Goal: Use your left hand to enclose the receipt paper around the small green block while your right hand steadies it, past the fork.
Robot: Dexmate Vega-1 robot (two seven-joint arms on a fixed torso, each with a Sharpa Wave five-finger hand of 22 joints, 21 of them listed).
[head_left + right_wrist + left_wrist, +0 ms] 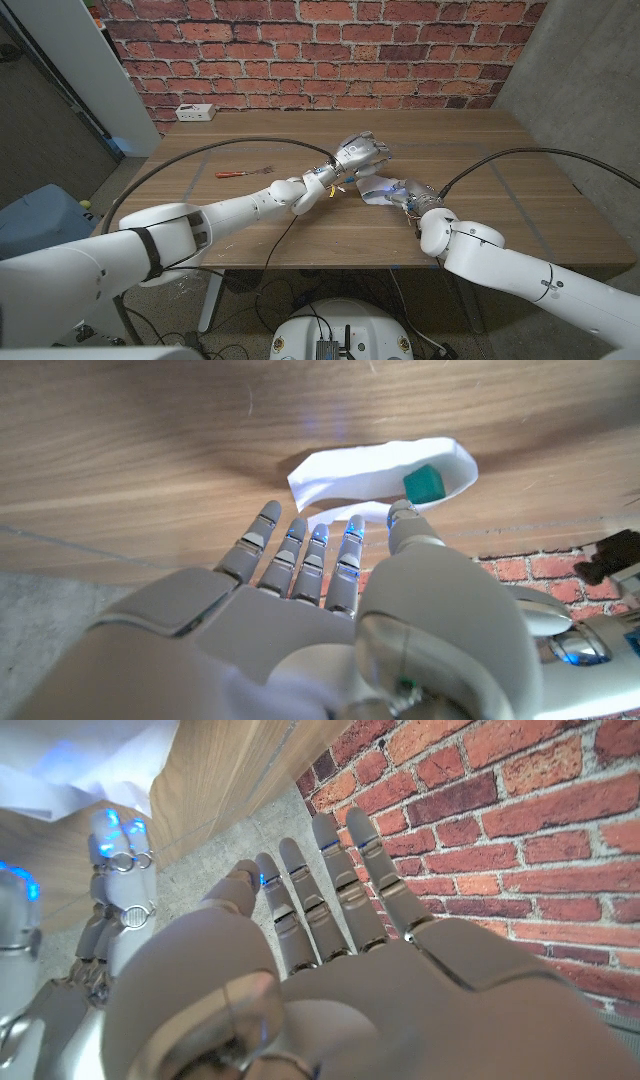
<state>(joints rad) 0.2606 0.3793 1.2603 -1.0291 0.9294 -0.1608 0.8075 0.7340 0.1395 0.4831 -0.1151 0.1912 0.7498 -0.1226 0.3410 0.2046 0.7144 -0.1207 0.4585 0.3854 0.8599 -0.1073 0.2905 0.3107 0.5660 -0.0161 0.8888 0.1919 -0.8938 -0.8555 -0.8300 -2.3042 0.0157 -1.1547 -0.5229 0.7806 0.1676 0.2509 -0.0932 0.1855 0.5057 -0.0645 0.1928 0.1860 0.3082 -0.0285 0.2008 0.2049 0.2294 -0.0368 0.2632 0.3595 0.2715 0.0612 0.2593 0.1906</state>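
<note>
The receipt paper already curls partly around the green block at counter centre, fork at nine o'clock. Left robot hand hovers partly open; right robot hand rests fingertips on paper. Closing remains.

White-shelled arms, black cables, silver-grey left hand and right hand.

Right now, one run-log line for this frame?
left hand: raised, partly open | right hand: open, by receipt paper | small green block: inside paper's curl | fork: untouched
</note>
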